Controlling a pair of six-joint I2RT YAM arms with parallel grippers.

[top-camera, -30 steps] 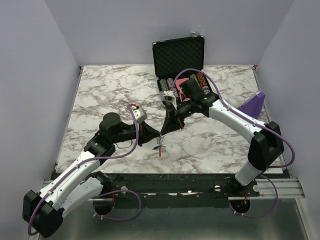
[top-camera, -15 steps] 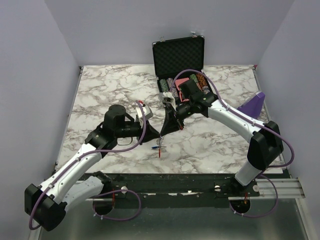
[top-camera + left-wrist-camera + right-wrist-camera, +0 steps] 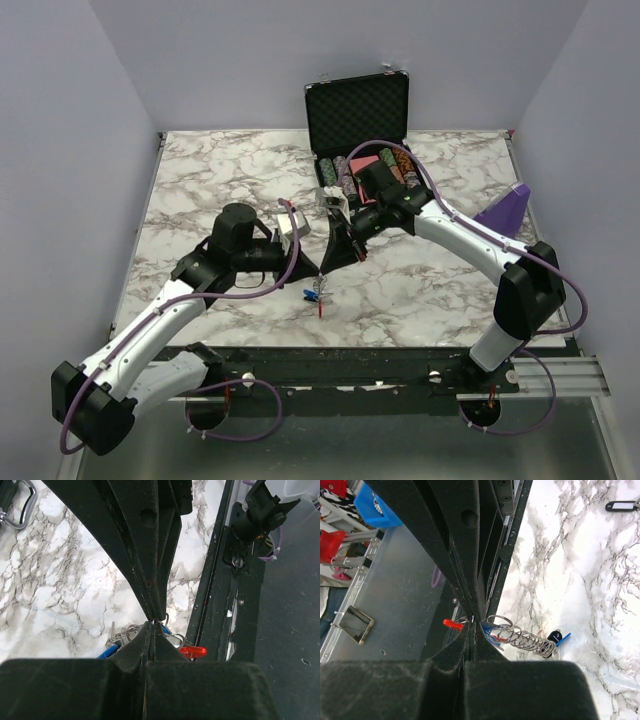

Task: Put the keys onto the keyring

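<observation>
Left tool (image 3: 154,618), right tool (image 3: 470,623) — both clamped (tips nearly meeting).

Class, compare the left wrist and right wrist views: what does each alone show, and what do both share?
Left wrist only: a silver metal handle in the top left corner and a black bracket with a purple cable beyond the table edge. Right wrist only: a dark tag lying alone on the marble and a blue bin off the table. Shared: a shut gripper, left gripper and right gripper respectively, at the bunch, with the red part of the keyring, silver rings, a blue tag and the marble table.
</observation>
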